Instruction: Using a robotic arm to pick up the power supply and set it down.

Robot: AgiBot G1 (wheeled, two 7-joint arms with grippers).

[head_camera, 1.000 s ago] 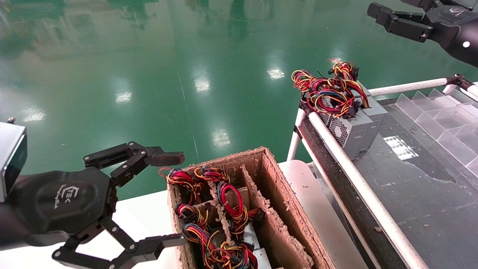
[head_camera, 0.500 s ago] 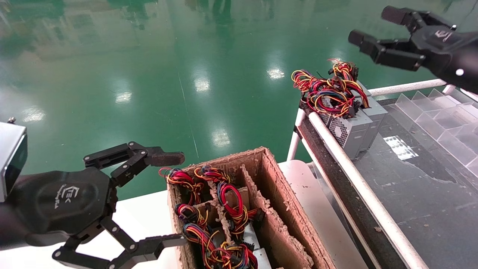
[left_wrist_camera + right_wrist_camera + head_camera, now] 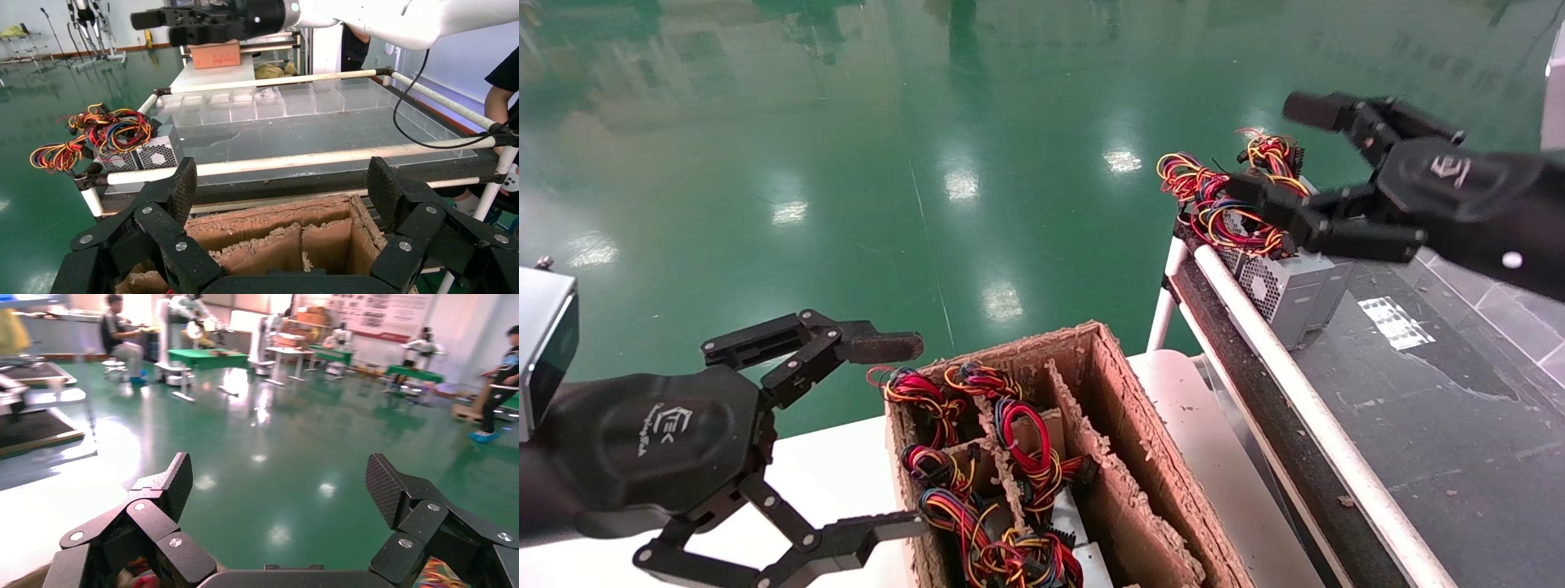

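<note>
Two grey power supplies point(image 3: 1287, 287) stand side by side at the far end of the dark bench, their red, yellow and blue wires point(image 3: 1222, 200) piled on top. My right gripper point(image 3: 1267, 149) hangs open just above those wires, touching nothing. In the left wrist view the same power supplies point(image 3: 150, 154) sit at the bench's end, with the right gripper point(image 3: 162, 27) above them. The right wrist view shows its open gripper point(image 3: 278, 484) over green floor. More power supplies point(image 3: 1062, 514) stand in the cardboard box. My left gripper point(image 3: 911, 433) waits open beside that box.
The cardboard box point(image 3: 1140, 457) with torn dividers rests on a white table point(image 3: 846, 465). A white rail point(image 3: 1303, 392) edges the dark bench point(image 3: 1434, 408). Clear plastic dividers point(image 3: 257, 104) line the bench's far side. A person point(image 3: 505, 79) stands at the bench's other end.
My right gripper has moved to the left, at about the same height, to just over the wires of the power supplies there. The left arm has not moved.
</note>
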